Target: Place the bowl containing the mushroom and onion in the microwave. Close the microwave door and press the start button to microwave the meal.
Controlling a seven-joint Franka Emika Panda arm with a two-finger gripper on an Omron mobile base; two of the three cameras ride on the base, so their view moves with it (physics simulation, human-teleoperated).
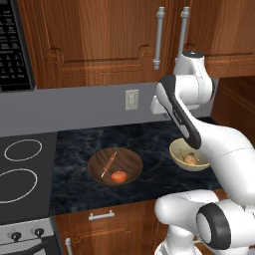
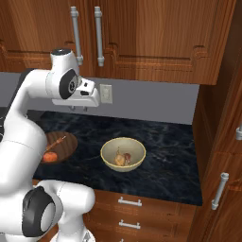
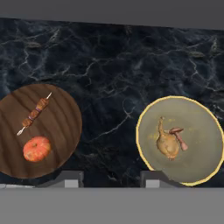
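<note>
A simulated kitchen with reddish wooden cabinets (image 2: 156,38) above a grey back wall runs along a dark marbled counter (image 1: 149,137), which carries everything of interest. At the upper left of the left base view hangs a black microwave (image 1: 12,45), of which just the keypad strip of white-lettered buttons shows. Left of the counter lies the black stove top (image 1: 22,169) with white ring burners. The white arm bends over the counter's right half, and its gripper (image 3: 111,179) hangs above the bare dark stone between the two bowls, touching neither; in the hand view the two finger tips stand apart with nothing between them. Toward the front edge of the counter, near its middle, sits the wide dark wooden bowl (image 1: 115,166); it holds a round orange-red fruit (image 1: 118,176) at its front side and a thin skewer (image 1: 108,163) with small brown pieces lying slantwise behind it. Well apart from it, toward the counter's right end, sits the pale cream-yellow bowl (image 2: 123,154), upright, partly covered by the arm in the left base view. Inside lies the meal (image 3: 169,141): a golden-brown lump with a smaller pinkish-brown mushroom-like piece touching it, both near the bowl's centre. A white wall switch plate (image 1: 132,99) sits on the back wall behind the counter.
</note>
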